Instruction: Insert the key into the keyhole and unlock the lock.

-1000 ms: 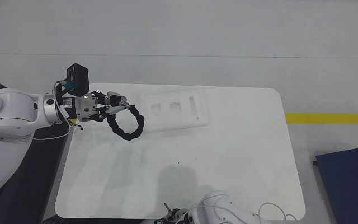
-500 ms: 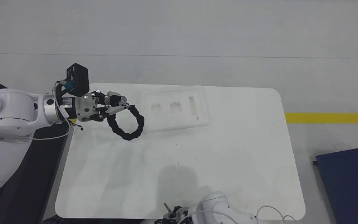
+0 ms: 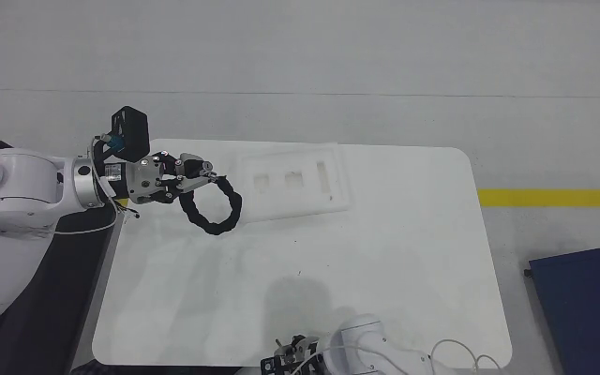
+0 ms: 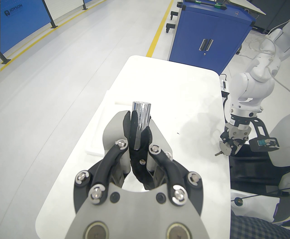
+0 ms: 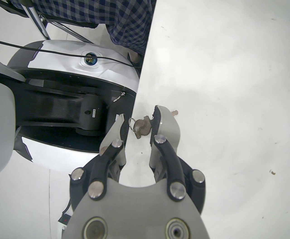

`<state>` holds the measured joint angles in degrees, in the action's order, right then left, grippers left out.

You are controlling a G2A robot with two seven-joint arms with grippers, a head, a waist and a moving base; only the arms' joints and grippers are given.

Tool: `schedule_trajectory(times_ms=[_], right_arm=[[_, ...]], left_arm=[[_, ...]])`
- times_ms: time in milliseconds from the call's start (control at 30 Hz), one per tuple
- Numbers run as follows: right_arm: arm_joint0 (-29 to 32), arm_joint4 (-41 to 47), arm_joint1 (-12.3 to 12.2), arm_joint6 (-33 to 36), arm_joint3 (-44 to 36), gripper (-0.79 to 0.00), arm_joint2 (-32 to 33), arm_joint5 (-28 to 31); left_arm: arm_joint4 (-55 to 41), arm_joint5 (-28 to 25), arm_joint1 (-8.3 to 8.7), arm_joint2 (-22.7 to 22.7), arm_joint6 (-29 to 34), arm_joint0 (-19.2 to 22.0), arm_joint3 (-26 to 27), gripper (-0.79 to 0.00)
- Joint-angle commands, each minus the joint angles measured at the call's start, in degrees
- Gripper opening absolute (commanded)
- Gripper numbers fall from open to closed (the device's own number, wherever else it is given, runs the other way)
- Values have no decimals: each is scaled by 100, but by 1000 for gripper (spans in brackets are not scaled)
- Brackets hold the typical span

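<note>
My left gripper [image 3: 208,173] is over the table's far left corner, shut on a black cable lock [image 3: 214,211] whose loop hangs toward the table. In the left wrist view the lock's chrome cylinder [image 4: 141,115] sticks out past the gripper [image 4: 137,126], its end facing away. The key [image 5: 141,127], with a small ring, lies at the table's near edge. My right gripper [image 5: 139,123] is open around the key's head, one finger [image 5: 158,122] on the table side and the other off the edge. The same gripper [image 4: 228,150] appears far off in the left wrist view.
A white foam tray [image 3: 295,183] with cut-out pockets lies at the back of the white table [image 3: 394,262], beside the lock. A blue cabinet [image 4: 208,36] stands beyond the table's right end. Checked fabric [image 5: 126,20] lies close to the near edge.
At the near edge the right gripper has shifted slightly and shows more in the top view. The left arm and lock have not moved.
</note>
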<state>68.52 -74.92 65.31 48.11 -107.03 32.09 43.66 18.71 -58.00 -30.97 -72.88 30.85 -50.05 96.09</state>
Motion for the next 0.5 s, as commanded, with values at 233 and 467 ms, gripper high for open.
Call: schedule_trajectory(times_ms=[233, 467], right_arm=[[-32, 8, -1, -36, 13, -671, -46, 32], [-46, 20, -11, -21, 14, -674, -64, 61]], left_arm=[[0, 0, 0, 0, 0, 0, 0, -785], [0, 0, 0, 0, 0, 0, 0, -785]])
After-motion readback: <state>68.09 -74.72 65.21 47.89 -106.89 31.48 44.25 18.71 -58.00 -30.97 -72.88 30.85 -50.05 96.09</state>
